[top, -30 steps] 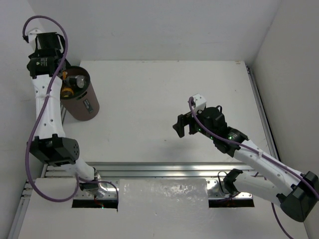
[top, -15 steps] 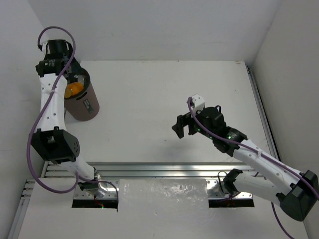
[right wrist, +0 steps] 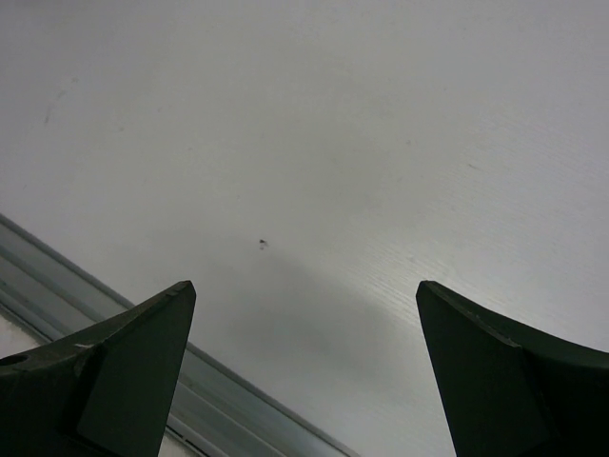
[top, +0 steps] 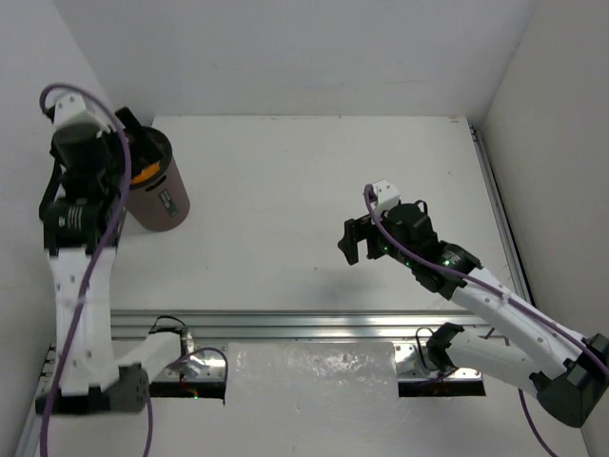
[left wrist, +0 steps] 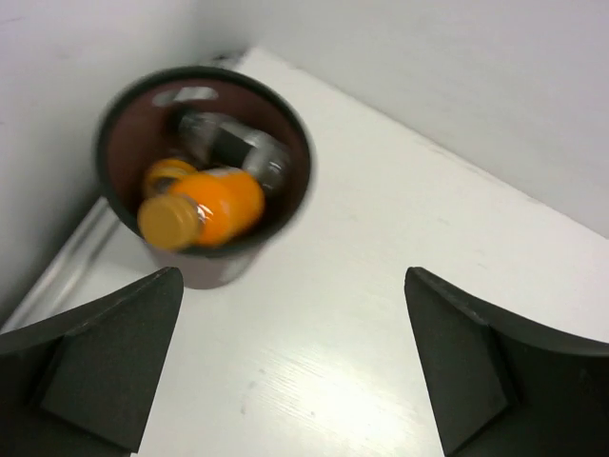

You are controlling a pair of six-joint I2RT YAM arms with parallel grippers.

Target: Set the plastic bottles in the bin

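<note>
One bin [left wrist: 131,133] holds three visible bottles [left wrist: 226,204].

The white bench [top: 314,181] is carrying the dark brown bin [top: 157,209], which is standing upright near the far left corner. A metal rail [top: 314,322] is running along the bench's near edge, and another strip [top: 500,219] is lining its right side.

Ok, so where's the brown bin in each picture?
Top external: the bin stands at the far left of the table, partly hidden by the left arm.
Left wrist: upper left, seen from above, beyond the open left gripper.
Right wrist: not in it; only table shows.
Shared landmark: the orange bottle lying inside the bin shows in the top and left wrist views.
</note>
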